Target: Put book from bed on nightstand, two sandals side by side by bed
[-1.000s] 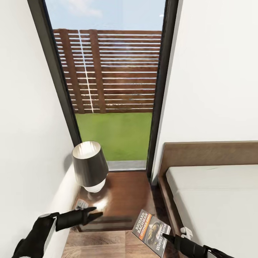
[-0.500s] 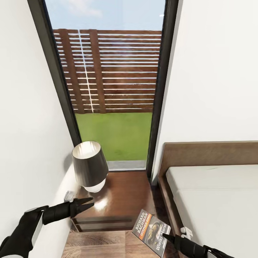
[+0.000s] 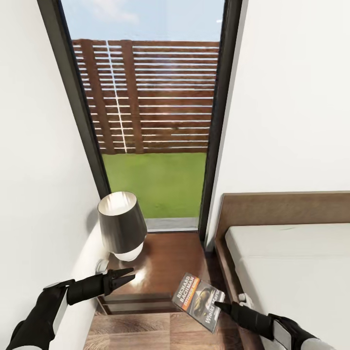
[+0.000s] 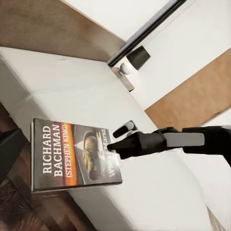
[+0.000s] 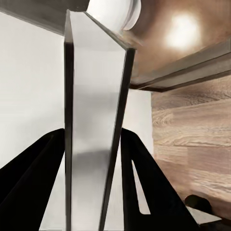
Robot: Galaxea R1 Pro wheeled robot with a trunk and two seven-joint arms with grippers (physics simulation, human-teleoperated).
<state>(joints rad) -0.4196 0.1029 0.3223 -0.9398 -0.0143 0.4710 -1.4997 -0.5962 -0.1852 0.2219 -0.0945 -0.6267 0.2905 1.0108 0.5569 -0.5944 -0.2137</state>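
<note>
The book (image 3: 197, 301), a dark paperback with white "RICHARD BACHMAN" lettering, hangs tilted just off the front right corner of the nightstand (image 3: 167, 262). My right gripper (image 3: 218, 306) is shut on its near edge. The left wrist view has the book (image 4: 72, 156) cover-up, the right gripper (image 4: 111, 145) on its edge and the pale mattress (image 4: 96, 91) behind. In the right wrist view the book (image 5: 94, 125) stands edge-on between the black fingers (image 5: 29, 192). My left gripper (image 3: 130, 273) hovers at the nightstand's front left, fingers slightly apart and holding nothing. The sandals are out of view.
A dark-shaded lamp (image 3: 121, 223) stands on the nightstand's back left. The bed (image 3: 291, 272), with its brown headboard (image 3: 287, 209), lies to the right. A white wall (image 3: 34, 170) is close on the left, and a tall window (image 3: 150, 121) rises behind the nightstand.
My right gripper has carried the book a little left and forward, toward the nightstand. My left arm pulled back to the left, then came slightly right again.
</note>
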